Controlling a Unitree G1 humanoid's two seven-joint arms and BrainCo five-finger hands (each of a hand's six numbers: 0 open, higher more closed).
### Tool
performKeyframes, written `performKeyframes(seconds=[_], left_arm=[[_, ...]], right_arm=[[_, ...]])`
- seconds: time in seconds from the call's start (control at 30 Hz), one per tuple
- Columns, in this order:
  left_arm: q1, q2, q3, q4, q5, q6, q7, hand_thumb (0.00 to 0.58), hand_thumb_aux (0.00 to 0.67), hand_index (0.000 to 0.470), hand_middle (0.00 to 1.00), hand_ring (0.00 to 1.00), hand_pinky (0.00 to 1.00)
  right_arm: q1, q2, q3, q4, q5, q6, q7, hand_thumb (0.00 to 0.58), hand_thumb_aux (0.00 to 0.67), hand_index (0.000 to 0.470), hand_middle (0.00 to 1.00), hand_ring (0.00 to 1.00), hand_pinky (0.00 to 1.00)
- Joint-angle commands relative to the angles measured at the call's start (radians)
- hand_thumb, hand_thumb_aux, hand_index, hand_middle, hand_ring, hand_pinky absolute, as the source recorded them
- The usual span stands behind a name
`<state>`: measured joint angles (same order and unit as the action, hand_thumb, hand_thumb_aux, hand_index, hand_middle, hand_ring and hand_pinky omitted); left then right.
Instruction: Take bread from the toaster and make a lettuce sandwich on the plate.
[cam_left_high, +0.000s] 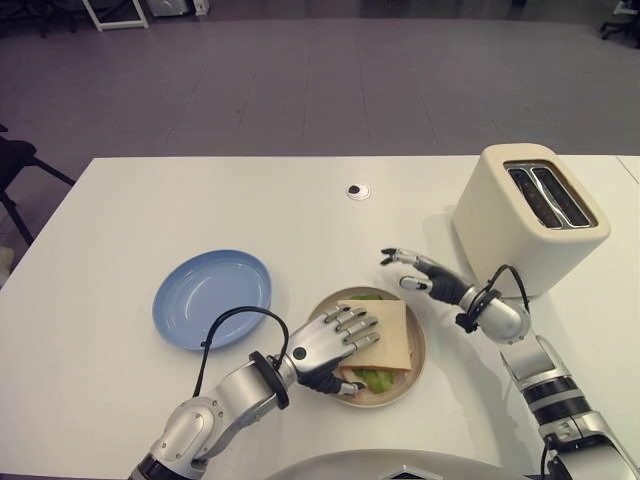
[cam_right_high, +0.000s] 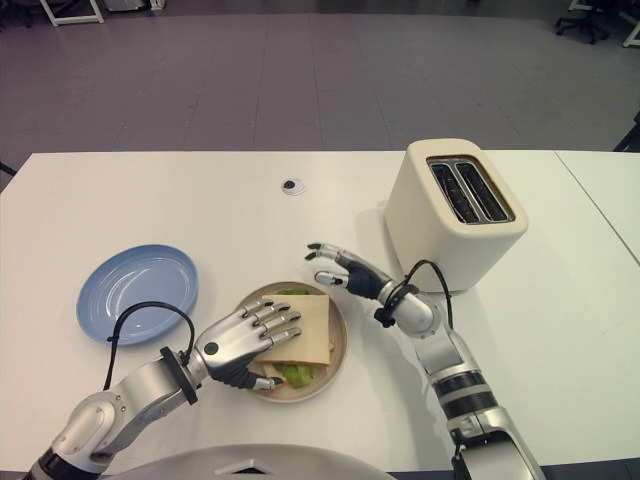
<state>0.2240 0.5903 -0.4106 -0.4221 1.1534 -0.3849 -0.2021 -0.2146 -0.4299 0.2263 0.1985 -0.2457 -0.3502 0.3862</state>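
Observation:
A sandwich (cam_left_high: 385, 335) lies on the tan plate (cam_left_high: 415, 370): a slice of bread on top, green lettuce (cam_left_high: 375, 379) showing at its near edge and a bit at its far edge. My left hand (cam_left_high: 325, 348) rests flat on the left part of the top slice, fingers spread over it, the thumb down at the plate's near rim. My right hand (cam_left_high: 425, 273) hovers open just past the plate's far right rim, between plate and toaster (cam_left_high: 525, 220), holding nothing. The cream toaster stands at the right with both slots empty.
A blue plate (cam_left_high: 212, 297) lies empty to the left of the tan one. A small round black-and-white button (cam_left_high: 358, 191) sits on the white table (cam_left_high: 200, 200) further back. The table's back edge runs close behind the toaster.

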Motion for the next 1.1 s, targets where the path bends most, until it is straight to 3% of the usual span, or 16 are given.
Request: performKeyframes(seconds=[0.03,0.17,0.2,0.27,0.3,0.53,0.63,0.73,0.77,0.8,0.83,0.87,0.9,0.93,1.1], left_arm=[[0.065,0.057,-0.051,0.059,-0.001,-0.005,-0.113,0.307,0.210,0.147,0.00,0.00,0.00],[0.054,0.059,-0.044,0.064,-0.024,0.005,-0.080,0.334,0.234,0.164,0.00,0.00,0.00],[0.048,0.055,-0.035,0.060,-0.029,0.004,-0.055,0.310,0.213,0.149,0.00,0.00,0.00],[0.032,0.043,-0.004,0.038,-0.061,-0.005,0.007,0.156,0.097,0.068,0.00,0.00,0.00],[0.022,0.041,0.015,0.026,-0.068,-0.011,0.043,0.000,0.000,0.000,0.00,0.00,0.00],[0.033,0.050,0.146,-0.081,-0.228,-0.050,0.099,0.000,0.000,0.000,0.00,0.00,0.00],[0.092,0.112,0.259,-0.193,-0.296,-0.067,0.053,0.000,0.000,0.000,0.00,0.00,0.00],[0.240,0.154,0.327,-0.278,-0.447,-0.053,-0.038,0.000,0.000,0.000,0.00,0.00,0.00],[0.301,0.175,0.317,-0.289,-0.502,-0.047,-0.088,0.258,0.171,0.120,0.00,0.00,0.00],[0.353,0.199,0.298,-0.297,-0.558,-0.042,-0.141,0.438,0.339,0.238,0.00,0.00,0.00],[0.397,0.222,0.277,-0.301,-0.612,-0.036,-0.191,0.547,0.510,0.358,0.00,0.00,0.00],[0.425,0.238,0.264,-0.306,-0.659,-0.031,-0.230,0.577,0.625,0.439,0.82,0.82,0.82],[0.446,0.249,0.260,-0.309,-0.697,-0.026,-0.262,0.580,0.670,0.470,1.00,1.00,1.00],[0.458,0.260,0.267,-0.304,-0.715,-0.018,-0.289,0.580,0.670,0.470,1.00,1.00,1.00],[0.436,0.270,0.208,-0.263,-0.723,0.017,-0.405,0.580,0.670,0.470,1.00,1.00,1.00]], right_arm=[[-0.033,-0.003,-0.057,0.007,0.025,-0.012,-0.032,0.000,0.000,0.000,0.00,0.00,0.00],[-0.026,-0.039,-0.100,-0.055,0.077,-0.057,-0.002,0.000,0.000,0.000,0.00,0.00,0.00],[-0.018,-0.049,-0.107,-0.067,0.086,-0.064,0.006,0.000,0.000,0.000,0.00,0.00,0.00],[0.005,-0.063,-0.117,-0.087,0.096,-0.077,0.016,0.000,0.000,0.000,0.00,0.00,0.00],[0.018,-0.066,-0.120,-0.094,0.097,-0.081,0.017,0.000,0.000,0.000,0.00,0.00,0.00],[0.053,-0.089,-0.137,-0.140,0.113,-0.131,0.038,0.000,0.000,0.000,0.00,0.00,0.00],[0.115,-0.189,-0.152,-0.229,0.237,-0.188,0.173,0.000,0.000,0.000,0.00,0.00,0.00],[0.229,-0.348,-0.150,-0.332,0.386,-0.206,0.376,0.000,0.000,0.000,0.00,0.00,0.00],[0.296,-0.415,-0.150,-0.373,0.421,-0.228,0.448,0.000,0.000,0.000,0.00,0.00,0.00],[0.386,-0.485,-0.157,-0.420,0.446,-0.259,0.514,0.000,0.000,0.000,0.00,0.00,0.00],[0.465,-0.544,-0.160,-0.463,0.470,-0.266,0.572,0.000,0.000,0.000,0.00,0.00,0.00],[0.519,-0.582,-0.158,-0.500,0.490,-0.258,0.612,0.108,0.066,0.046,0.11,0.11,0.11],[0.554,-0.606,-0.149,-0.531,0.503,-0.243,0.639,0.413,0.310,0.217,0.52,0.52,0.52],[0.579,-0.619,-0.134,-0.556,0.496,-0.227,0.655,0.580,0.670,0.470,1.00,1.00,1.00],[0.590,-0.554,-0.036,-0.541,0.169,-0.201,0.610,0.580,0.670,0.470,1.00,1.00,1.00]])
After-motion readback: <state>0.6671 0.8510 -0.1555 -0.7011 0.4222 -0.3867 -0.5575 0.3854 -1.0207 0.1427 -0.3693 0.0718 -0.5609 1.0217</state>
